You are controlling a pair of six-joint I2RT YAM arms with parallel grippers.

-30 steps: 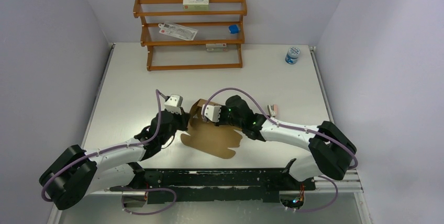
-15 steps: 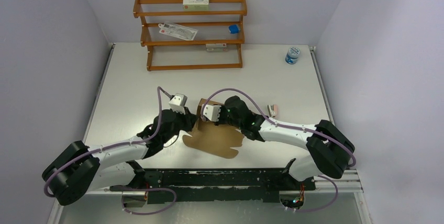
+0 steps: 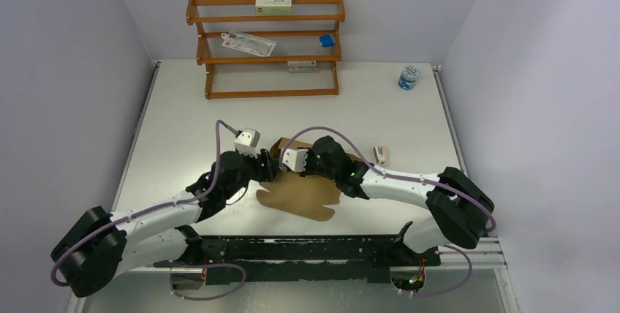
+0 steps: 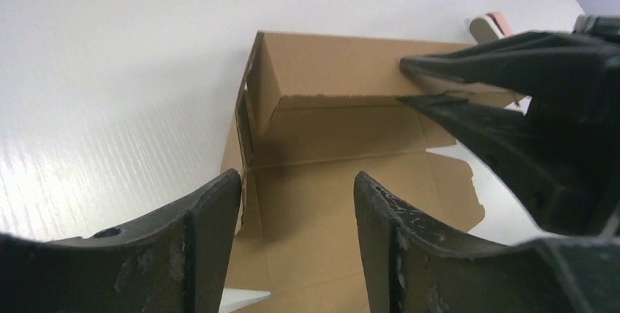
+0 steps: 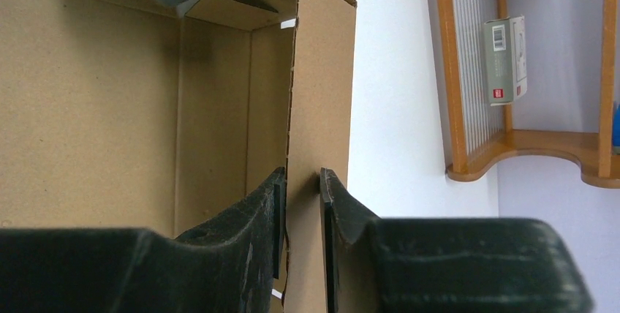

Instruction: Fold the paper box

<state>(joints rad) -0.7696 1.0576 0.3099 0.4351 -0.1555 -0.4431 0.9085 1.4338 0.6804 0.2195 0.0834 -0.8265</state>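
The left gripper [image 4: 296, 181] has opened its jaws beside the paper box [image 4: 343, 101].

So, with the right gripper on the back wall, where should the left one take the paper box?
Probably the short upright side wall of the paper box, at its top edge, from the left, where the left gripper hangs open. It stands thin and free, so the jaws can straddle it, as the right gripper does on the back wall.

1. Setting: a robotics laboratory test cell.
2. Bare pale walls [image 3: 66, 72] enclose a white table [image 3: 183, 108].
3. Bottom: left arm [image 3: 153, 214] and right arm [image 3: 402, 181], mounted on a black rail [image 3: 307, 249].
4. Upper centre: wooden rack [image 3: 270, 93] holding small cartons.
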